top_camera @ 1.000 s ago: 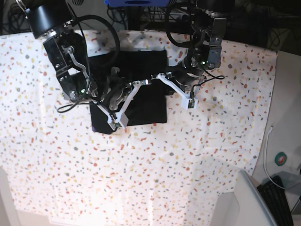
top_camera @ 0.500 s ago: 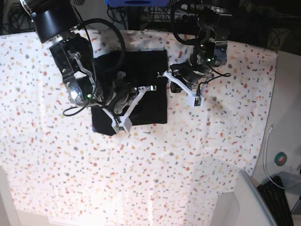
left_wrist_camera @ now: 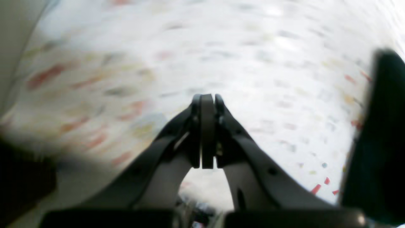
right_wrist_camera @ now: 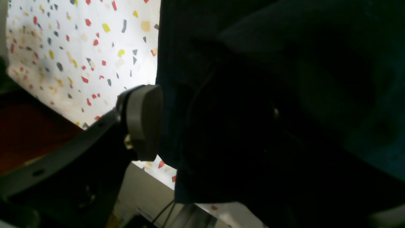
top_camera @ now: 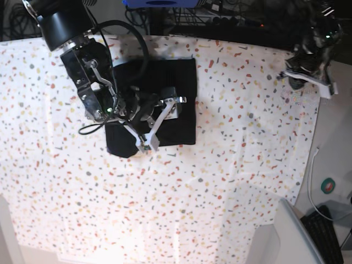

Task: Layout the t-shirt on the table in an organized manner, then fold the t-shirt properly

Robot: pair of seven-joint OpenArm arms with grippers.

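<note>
The black t-shirt (top_camera: pixel 170 88) lies folded into a compact rectangle at the upper middle of the speckled table (top_camera: pixel 220 181). My right gripper (top_camera: pixel 164 123) is open over the shirt's front half, its dark fingers spread wide. In the right wrist view one grey finger pad (right_wrist_camera: pixel 144 122) sits at the shirt's (right_wrist_camera: pixel 253 63) edge and the other finger is lost in the dark. My left gripper (top_camera: pixel 329 89) is far off at the table's right edge, away from the shirt. The left wrist view is blurred and shows it (left_wrist_camera: pixel 207 101) shut on nothing above the cloth.
A plain grey side surface (top_camera: pixel 335 154) borders the table on the right, with a white cable (top_camera: pixel 313 176), a green tape roll (top_camera: pixel 328 186) and a keyboard (top_camera: pixel 324 231). A grey panel (top_camera: pixel 286 236) stands at the front right. Cables and a dark frame (top_camera: pixel 181 16) run along the back.
My left arm has swung from the shirt's right edge to the table's far right edge. My right gripper has stayed over the shirt, shifting slightly right.
</note>
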